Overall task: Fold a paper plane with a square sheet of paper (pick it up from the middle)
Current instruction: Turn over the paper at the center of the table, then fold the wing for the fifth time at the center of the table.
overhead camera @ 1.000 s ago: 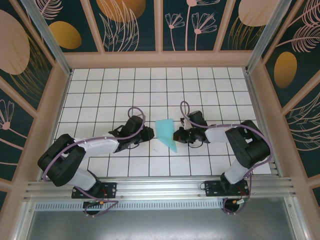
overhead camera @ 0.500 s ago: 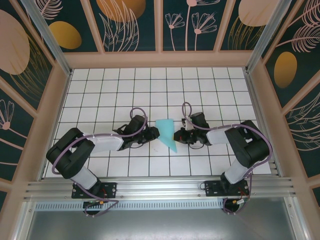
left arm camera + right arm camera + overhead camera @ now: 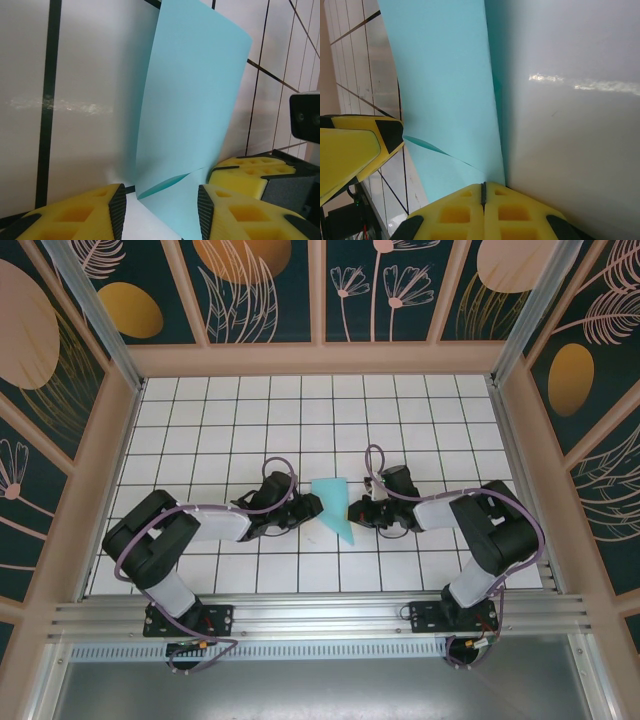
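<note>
Square sheet of paper [image 3: 331, 498], turquoise-blue, sits at the middle of the white tiled desk [image 3: 200, 420], between the two arms. From the top view it reads as a folded, tapered shape: wide end far, narrow tip pointing near and slightly right. Left gripper [image 3: 310, 508] is at the paper's left edge, right gripper [image 3: 352, 512] at its right edge; both are low over the desk. In the left wrist view the left gripper [image 3: 160, 197] has its yellow fingers [image 3: 75, 215] spread, with a corner of the paper [image 3: 195, 100] lying in the gap and bare desk visible beside it; no pinch seen. Just right of that, the right gripper's yellow pads [image 3: 247, 172] touch the paper's edge. In the right wrist view the right gripper [image 3: 483, 192] has its pads pressed together, pinching the paper [image 3: 445, 75] along its edge; the sheet runs straight out from the seam between them. One layer bows up off the other, leaving a darker pocket. One left gripper finger [image 3: 355, 147] shows at the left.
</note>
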Robot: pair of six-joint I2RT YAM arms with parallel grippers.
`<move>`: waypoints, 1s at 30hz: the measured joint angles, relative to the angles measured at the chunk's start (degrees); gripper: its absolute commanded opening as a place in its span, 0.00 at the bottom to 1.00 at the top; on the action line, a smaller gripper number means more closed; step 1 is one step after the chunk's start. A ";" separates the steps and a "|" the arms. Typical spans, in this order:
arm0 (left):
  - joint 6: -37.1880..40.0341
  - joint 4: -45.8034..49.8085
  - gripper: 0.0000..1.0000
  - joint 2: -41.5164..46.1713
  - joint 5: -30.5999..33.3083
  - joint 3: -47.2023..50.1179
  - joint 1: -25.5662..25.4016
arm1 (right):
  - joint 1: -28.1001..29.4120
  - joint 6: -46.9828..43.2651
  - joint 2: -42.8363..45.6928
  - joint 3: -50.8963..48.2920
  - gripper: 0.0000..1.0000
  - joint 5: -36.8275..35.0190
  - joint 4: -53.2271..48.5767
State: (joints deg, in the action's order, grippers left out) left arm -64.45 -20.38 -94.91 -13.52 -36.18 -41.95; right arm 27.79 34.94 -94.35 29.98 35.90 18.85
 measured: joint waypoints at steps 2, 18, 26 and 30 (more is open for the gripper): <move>-0.22 -0.07 0.43 -0.15 -0.02 0.00 0.00 | 0.00 0.02 0.00 -0.15 0.06 0.02 0.37; -1.29 -6.99 0.39 -4.48 -4.92 -1.03 -0.28 | -0.17 0.68 -0.11 -0.90 0.06 0.22 2.08; -1.16 -8.04 0.27 -4.83 -5.81 -2.10 -0.37 | -0.17 1.22 -0.11 -0.90 0.07 0.22 2.16; -0.11 -7.89 0.16 -5.81 -6.01 -3.41 -0.37 | -0.17 1.22 -0.11 -0.90 0.07 0.20 2.14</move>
State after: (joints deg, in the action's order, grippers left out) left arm -64.55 -28.27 -100.73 -19.53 -39.59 -42.33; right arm 27.62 36.16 -94.45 29.08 36.10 20.99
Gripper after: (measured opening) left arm 0.208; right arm 0.072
